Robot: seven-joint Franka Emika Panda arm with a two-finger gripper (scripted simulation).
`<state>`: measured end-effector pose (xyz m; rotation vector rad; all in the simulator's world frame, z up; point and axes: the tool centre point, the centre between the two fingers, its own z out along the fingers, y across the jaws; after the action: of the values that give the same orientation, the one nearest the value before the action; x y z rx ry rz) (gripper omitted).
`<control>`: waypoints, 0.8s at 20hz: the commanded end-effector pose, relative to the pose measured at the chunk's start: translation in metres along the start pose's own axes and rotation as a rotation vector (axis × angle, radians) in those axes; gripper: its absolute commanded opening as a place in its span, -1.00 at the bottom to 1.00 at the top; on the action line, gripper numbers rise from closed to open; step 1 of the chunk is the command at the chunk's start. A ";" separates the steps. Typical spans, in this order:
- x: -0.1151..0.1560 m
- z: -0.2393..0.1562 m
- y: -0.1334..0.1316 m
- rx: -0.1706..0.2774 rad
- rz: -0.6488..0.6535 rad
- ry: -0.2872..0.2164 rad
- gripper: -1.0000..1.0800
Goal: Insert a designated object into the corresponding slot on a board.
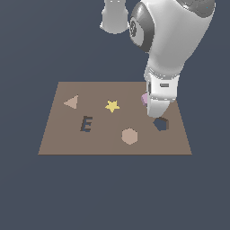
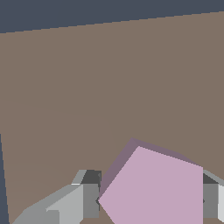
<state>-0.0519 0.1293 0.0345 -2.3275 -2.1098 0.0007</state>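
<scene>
The pale pink-lilac polygonal block sits between my two grey fingers, which press against its sides; the gripper is shut on it. In the exterior view only a sliver of the block shows beside the white hand, held over the brown board near its far right part. The dark polygonal slot lies just in front of and below the hand. The fingertips themselves are hidden behind the hand in that view.
On the board lie a tan triangle, a yellow star, a dark E cut-out and a tan hexagon. The arm's white links rise above the board's far right side.
</scene>
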 end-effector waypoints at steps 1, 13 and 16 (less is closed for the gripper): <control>0.003 -0.001 0.010 -0.001 -0.027 0.000 -1.00; 0.030 -0.005 0.068 -0.001 -0.199 0.000 -1.00; 0.035 -0.005 0.077 -0.001 -0.228 0.000 -1.00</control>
<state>0.0230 0.1545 0.0394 -2.0915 -2.3449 -0.0005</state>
